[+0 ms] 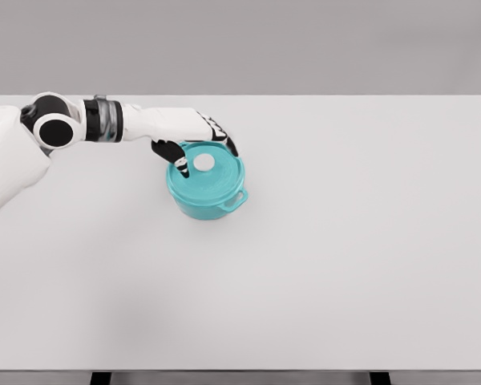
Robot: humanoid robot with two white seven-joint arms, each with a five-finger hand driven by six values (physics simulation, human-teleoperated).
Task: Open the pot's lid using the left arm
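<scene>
- Teal pot [206, 195] on white tabletop [345, 257], lid [216, 175] on.
- Left hand [194, 136] over lid; fingers [179, 160] spread beside white knob [204, 163], grasping nothing.

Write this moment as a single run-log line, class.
left hand: over teal pot, fingers spread around white knob, grasp unclear | lid: on pot | right arm: not in view | white table

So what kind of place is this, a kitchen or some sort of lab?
Probably neither: it looks like a bare simulated test bench. A plain white table stands before a blank grey wall, carrying only a teal pot, with the robot's left hand reaching over its lid.
</scene>
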